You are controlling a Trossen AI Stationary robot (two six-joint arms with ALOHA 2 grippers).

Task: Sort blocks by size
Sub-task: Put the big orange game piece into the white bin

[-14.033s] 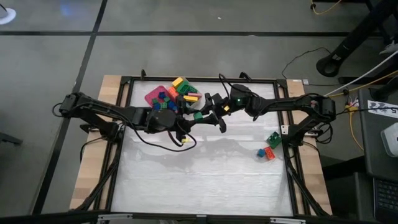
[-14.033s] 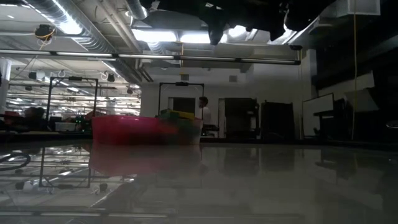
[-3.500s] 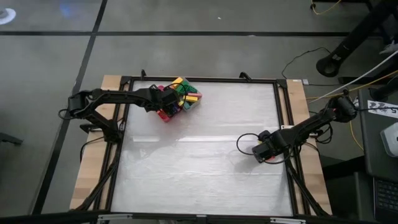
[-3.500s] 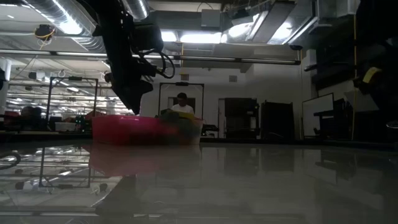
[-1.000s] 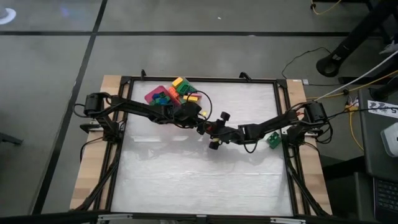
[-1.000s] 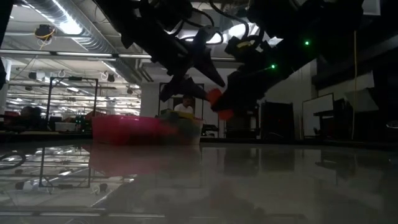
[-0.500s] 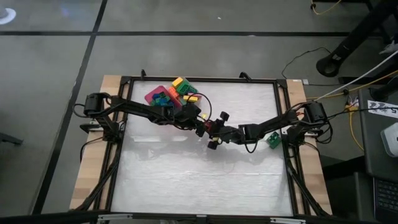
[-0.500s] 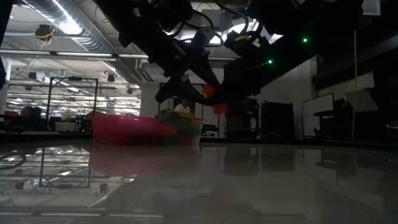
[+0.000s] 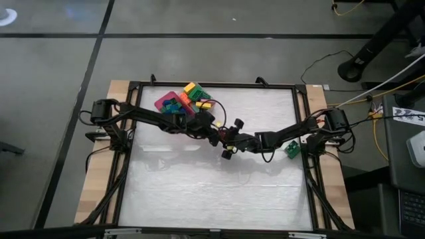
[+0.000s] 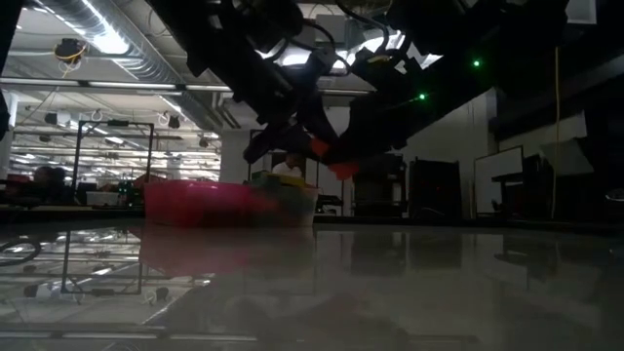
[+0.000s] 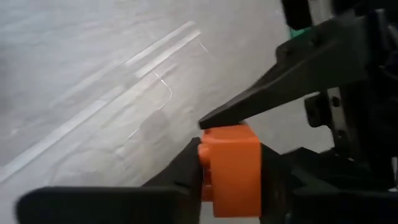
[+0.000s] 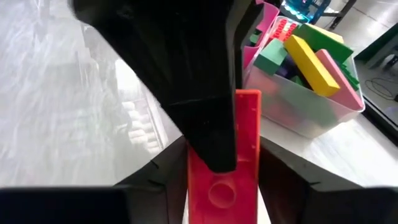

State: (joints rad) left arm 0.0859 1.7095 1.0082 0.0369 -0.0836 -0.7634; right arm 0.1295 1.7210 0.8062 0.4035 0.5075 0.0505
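Note:
An orange-red block [image 11: 230, 168] hangs over the middle of the table, clear of it, and shows red in the right wrist view [image 12: 239, 137]. Both grippers meet at it. My left gripper [image 9: 218, 135] reaches in from the table's left and is shut on it. My right gripper [image 9: 230, 140] comes from the right and is shut on the same block. In the low view the block [image 10: 330, 156] sits between the two dark hands. More blocks [image 9: 192, 96] are heaped in the pink tray [image 9: 161, 101] and the clear tray [image 12: 311, 118] at the far left. My left gripper pinches the block between its two fingers [image 11: 180, 177], one on each of two opposite sides. It comes slanting down from the table's left. The block is lifted clear of the table. My right gripper pinches the block's near end [image 12: 221, 186] between its two fingers [image 12: 165, 177], coming from the table's right and slanting slightly down. The block runs forward along the fingers. The left gripper's finger covers part of the block's far end.
A green block [image 9: 291, 150] lies near the table's right edge. The black frame [image 9: 302, 126] runs around the white table top. The near half of the table [image 9: 212, 192] holds nothing. A person [image 10: 286, 168] stands far back in the room.
My left gripper has shut on the block that my right gripper holds. In the low view its spread fingers have come together around it. The block has shifted slightly toward the left gripper and has stayed clear of the table.

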